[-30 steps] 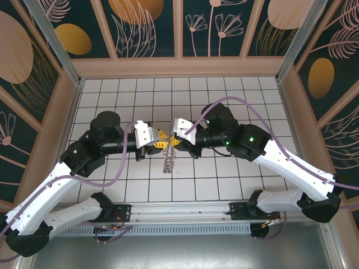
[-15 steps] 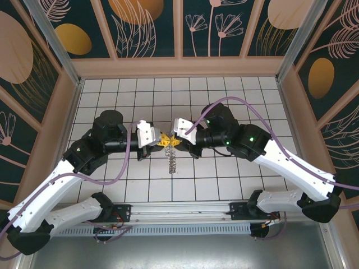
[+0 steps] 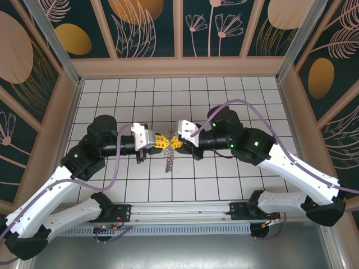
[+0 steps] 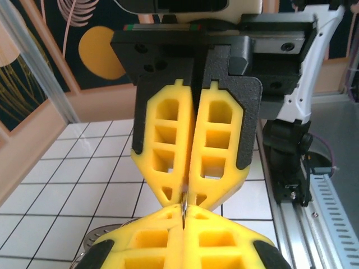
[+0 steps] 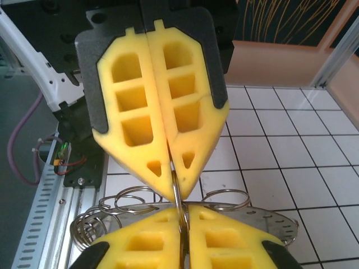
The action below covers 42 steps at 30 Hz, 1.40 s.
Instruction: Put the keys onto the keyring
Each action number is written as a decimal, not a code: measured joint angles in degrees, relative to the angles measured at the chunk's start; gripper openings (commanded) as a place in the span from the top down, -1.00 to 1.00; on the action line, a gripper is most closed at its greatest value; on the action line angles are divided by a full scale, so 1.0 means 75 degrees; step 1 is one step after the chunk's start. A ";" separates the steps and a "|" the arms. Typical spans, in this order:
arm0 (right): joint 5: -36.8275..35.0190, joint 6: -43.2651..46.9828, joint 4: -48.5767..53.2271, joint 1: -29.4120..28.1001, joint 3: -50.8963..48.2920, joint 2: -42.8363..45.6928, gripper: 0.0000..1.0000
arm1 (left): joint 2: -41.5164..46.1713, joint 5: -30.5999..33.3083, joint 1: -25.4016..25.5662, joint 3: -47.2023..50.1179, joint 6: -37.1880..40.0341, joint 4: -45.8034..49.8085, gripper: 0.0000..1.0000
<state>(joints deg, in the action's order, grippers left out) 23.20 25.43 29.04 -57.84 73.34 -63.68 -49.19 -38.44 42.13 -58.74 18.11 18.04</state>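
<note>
Left gripper (image 3: 159, 142) and right gripper (image 3: 177, 142) meet tip to tip above mid-floor, each with its yellow fingers pressed together on the same thin wire loop (image 5: 177, 208). The keyring (image 3: 168, 162) sits just below them, its grey scalloped rim beside a tangle of wire rings (image 5: 126, 203); it hangs well clear of the white tiled floor (image 3: 224, 95). The fingers block the pinch itself from above. Purple cables (image 3: 115, 168) arc over both arms, patterned walls (image 3: 146, 28) stand far, and a slotted rail (image 3: 179, 230) runs near
</note>
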 measured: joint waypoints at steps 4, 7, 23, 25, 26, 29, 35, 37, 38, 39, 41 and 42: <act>0.0128 -0.0178 -0.0481 0.0000 -0.0361 0.0321 0.73 | 0.0143 -0.0274 0.0000 0.0076 -0.0326 -0.0446 1.00; 0.0149 -0.0254 -0.0606 0.0000 -0.0402 0.0350 0.69 | 0.0236 -0.0449 0.0000 0.0079 -0.0490 -0.0729 1.00; 0.0221 -0.0297 -0.0877 0.0000 -0.0487 0.0347 1.00 | 0.0405 -0.0729 0.0000 0.0542 -0.0997 -0.1716 1.00; 0.0262 -0.0297 -0.0877 0.0000 -0.0487 0.0315 1.00 | 0.0411 -0.0804 0.0000 0.0632 -0.1052 -0.1795 1.00; 0.0277 -0.0297 -0.0877 0.0000 -0.0487 0.0280 1.00 | 0.0411 -0.0822 0.0000 0.0650 -0.1075 -0.1824 1.00; 0.0382 -0.0303 -0.0889 0.0000 -0.0487 0.0122 1.00 | 0.0411 -0.0822 0.0000 0.0726 -0.1151 -0.1967 1.00; 0.0627 -0.0323 -0.0962 0.0006 -0.0484 -0.0076 1.00 | 0.0425 -0.0825 -0.0003 0.0930 -0.1303 -0.2124 1.00; 0.0667 -0.0323 -0.0997 0.0006 -0.0484 -0.0087 1.00 | 0.0458 -0.0819 -0.0003 0.0968 -0.1320 -0.2203 1.00; 0.0667 -0.0323 -0.1017 0.0006 -0.0484 -0.0085 1.00 | 0.0475 -0.0816 -0.0003 0.0982 -0.1323 -0.2238 1.00; 0.0662 -0.0323 -0.1049 0.0000 -0.0487 -0.0073 0.90 | 0.0498 -0.0807 -0.0003 0.1003 -0.1329 -0.2279 1.00; 0.0629 -0.0396 -0.1145 0.0000 -0.0513 -0.0015 0.61 | 0.0554 -0.0775 0.0000 0.1040 -0.1343 -0.2384 1.00; 0.0542 -0.0449 -0.1274 0.0000 -0.0583 0.0055 0.52 | 0.0580 -0.0758 0.0000 0.1049 -0.1346 -0.2416 1.00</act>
<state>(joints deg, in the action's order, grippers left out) 27.27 22.06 19.49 -57.84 68.97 -63.26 -44.84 -44.12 42.13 -50.87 8.01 -0.08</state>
